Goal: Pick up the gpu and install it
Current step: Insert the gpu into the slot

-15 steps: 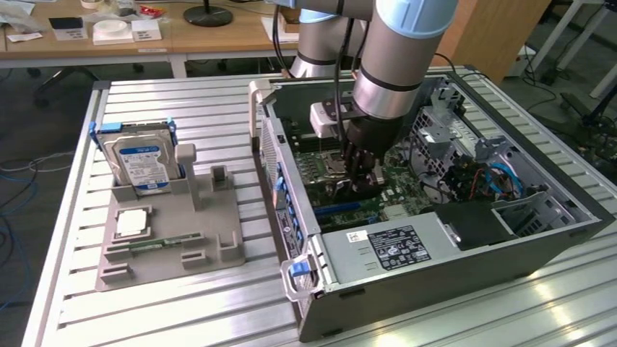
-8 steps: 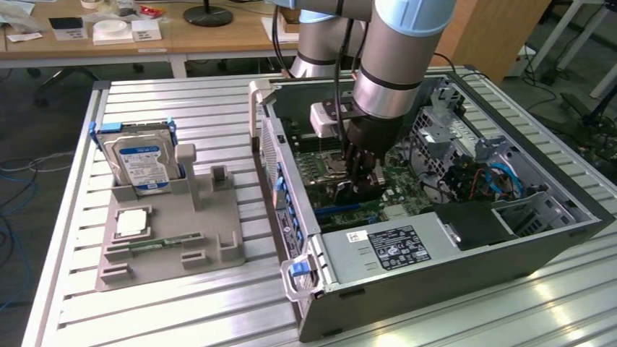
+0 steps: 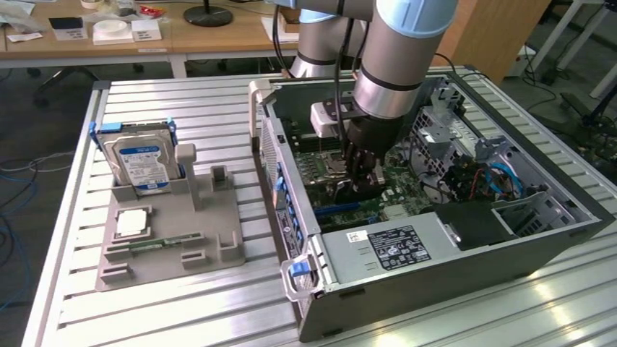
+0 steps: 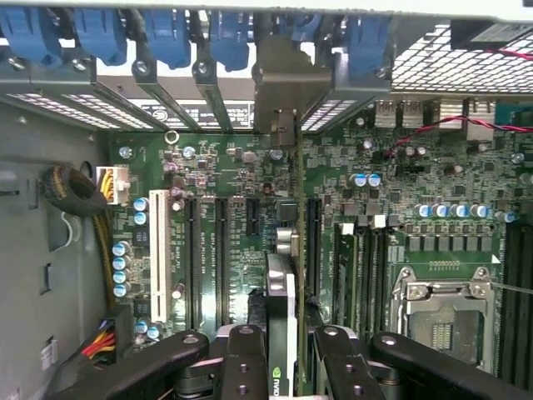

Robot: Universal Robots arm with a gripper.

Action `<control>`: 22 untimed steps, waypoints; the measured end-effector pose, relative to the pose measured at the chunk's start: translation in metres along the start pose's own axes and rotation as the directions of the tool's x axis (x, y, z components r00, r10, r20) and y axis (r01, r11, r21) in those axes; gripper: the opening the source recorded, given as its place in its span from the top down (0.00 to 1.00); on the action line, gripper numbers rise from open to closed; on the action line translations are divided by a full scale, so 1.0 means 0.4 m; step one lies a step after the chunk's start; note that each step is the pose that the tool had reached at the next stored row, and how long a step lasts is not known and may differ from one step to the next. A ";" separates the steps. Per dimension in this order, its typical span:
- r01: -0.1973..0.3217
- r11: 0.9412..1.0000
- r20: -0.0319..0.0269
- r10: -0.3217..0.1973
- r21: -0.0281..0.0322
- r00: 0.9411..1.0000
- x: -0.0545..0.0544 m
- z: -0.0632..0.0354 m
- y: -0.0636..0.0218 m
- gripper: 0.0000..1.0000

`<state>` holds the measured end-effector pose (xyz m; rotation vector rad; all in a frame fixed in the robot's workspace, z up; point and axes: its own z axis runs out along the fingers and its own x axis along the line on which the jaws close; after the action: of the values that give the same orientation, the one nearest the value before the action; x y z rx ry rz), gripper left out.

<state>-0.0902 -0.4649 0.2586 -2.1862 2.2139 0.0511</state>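
Item 1, gripper (image 4: 287,348): we log it as clamped, one dark finger (image 4: 246,354) on each flat face of the gpu (image 4: 281,304), arm reaching down into the open pc case (image 3: 434,253). Item 2, gpu: thin dark card seen edge-on in the wrist view, held upright betw. the fingers over the green motherboard (image 4: 216,167), running along the expansion slots; its pale metal bracket (image 4: 279,87) sits at the rear slot openings of the case, among the blue latches (image 4: 166,37). We cannot tell whether the card's lower edge is seated in a slot. Item 3, motherboard extras: long white slot (image 4: 158,250) to one side of the card, cpu socket (image 4: 441,321) w/ metal frame on the other side. Item 4, case: lies on its side on the slatted metal table (image 3: 193,101), side panel off, grey power supply (image 3: 386,249) w/ label at the near end. Item 5, grey fixture tray (image 3: 169,246): on the table at the exterior view's left, well apart from the gripper; holds a blue-labelled hard drive (image 3: 144,163) standing upright, a silver square chip (image 3: 130,223) lying flat, a small green memory stick (image 3: 154,246) lying in its groove
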 end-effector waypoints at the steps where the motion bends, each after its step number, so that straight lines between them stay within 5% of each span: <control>1: 0.000 1.000 0.053 0.000 -0.001 0.999 0.000 0.000 0.000 0.73; 7: 0.000 1.000 0.047 0.000 -0.001 0.999 0.000 0.000 -0.002 0.73; 11: 0.000 1.000 0.022 0.000 -0.001 1.000 0.001 0.000 -0.004 0.73; 18: 0.000 1.000 0.019 0.000 -0.001 1.000 0.001 0.000 -0.006 0.73; 22: 0.000 1.000 0.011 0.000 -0.002 1.000 0.001 0.000 -0.013 0.73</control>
<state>-0.0850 -0.4653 0.2586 -2.1809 2.2092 0.0654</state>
